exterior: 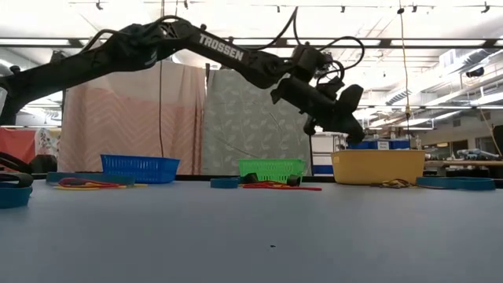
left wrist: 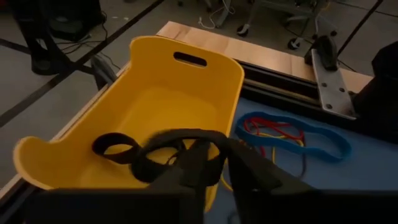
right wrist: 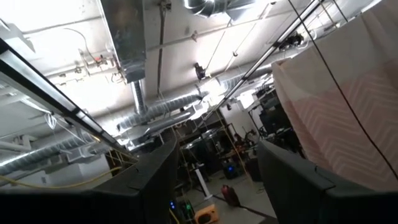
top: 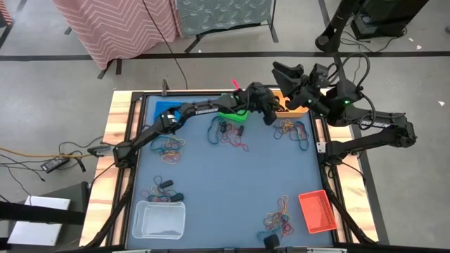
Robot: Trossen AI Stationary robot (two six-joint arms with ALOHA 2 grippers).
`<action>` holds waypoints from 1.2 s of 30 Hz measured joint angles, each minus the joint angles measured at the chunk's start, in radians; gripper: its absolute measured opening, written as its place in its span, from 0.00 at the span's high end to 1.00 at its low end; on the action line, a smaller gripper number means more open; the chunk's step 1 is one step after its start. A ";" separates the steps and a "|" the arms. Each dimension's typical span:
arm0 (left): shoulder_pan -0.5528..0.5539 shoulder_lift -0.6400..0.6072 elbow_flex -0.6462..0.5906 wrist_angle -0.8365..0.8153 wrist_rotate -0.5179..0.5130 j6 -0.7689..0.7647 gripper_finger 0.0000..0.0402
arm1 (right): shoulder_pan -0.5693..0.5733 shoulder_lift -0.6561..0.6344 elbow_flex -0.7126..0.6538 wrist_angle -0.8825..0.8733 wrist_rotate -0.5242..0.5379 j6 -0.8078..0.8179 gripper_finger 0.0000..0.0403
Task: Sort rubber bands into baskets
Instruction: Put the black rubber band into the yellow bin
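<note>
Because the sorting is only partly done, lots of rubber bands lie loose on the blue table mat. Nearest on the left sits the clear white plastic mesh basket (top: 140, 205), with a small pile of bands (top: 160, 191) just beyond it. Nearest on the right is the red-orange mesh basket (top: 316, 212), with a tangle of mixed-colour bands (top: 278, 219) beside it. More bands lie in piles toward the far side of the mat (top: 228, 132), so there is plenty left to sort.

Along the far edge stand the blue mesh basket (top: 163, 109) on the left, the green mesh basket (top: 235, 116) in the middle and the yellow-orange plastic basket (left wrist: 161, 99) on the right.

The left gripper (left wrist: 217, 155) has reached all the way across to the far right and hangs over the yellow-orange basket. Its fingers are nearly together and seem to pinch a thin black rubber band loop (left wrist: 180, 134). I think it holds the band up there so it can drop straight in. One other black band (left wrist: 115, 146) lies inside the basket, so this looks like the home for black ones. A wide blue band (left wrist: 323, 140) lies on the mat just beside the basket.

At the far right edge, the right gripper (right wrist: 214, 168) waits. It points up at the ceiling, fingers wide apart and holding nothing, which keeps it out of the way.
</note>
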 joint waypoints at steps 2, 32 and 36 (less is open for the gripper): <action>0.003 0.000 0.000 0.003 0.001 -0.004 0.73 | 0.000 0.000 0.000 -0.010 0.000 0.000 0.43; 0.080 -0.274 -0.021 -0.924 0.159 0.135 0.42 | -0.006 0.000 0.000 -0.101 -0.002 0.000 0.43; 0.043 -0.300 -0.148 -0.912 0.162 0.134 0.42 | 0.005 0.000 0.000 -0.106 0.000 0.000 0.43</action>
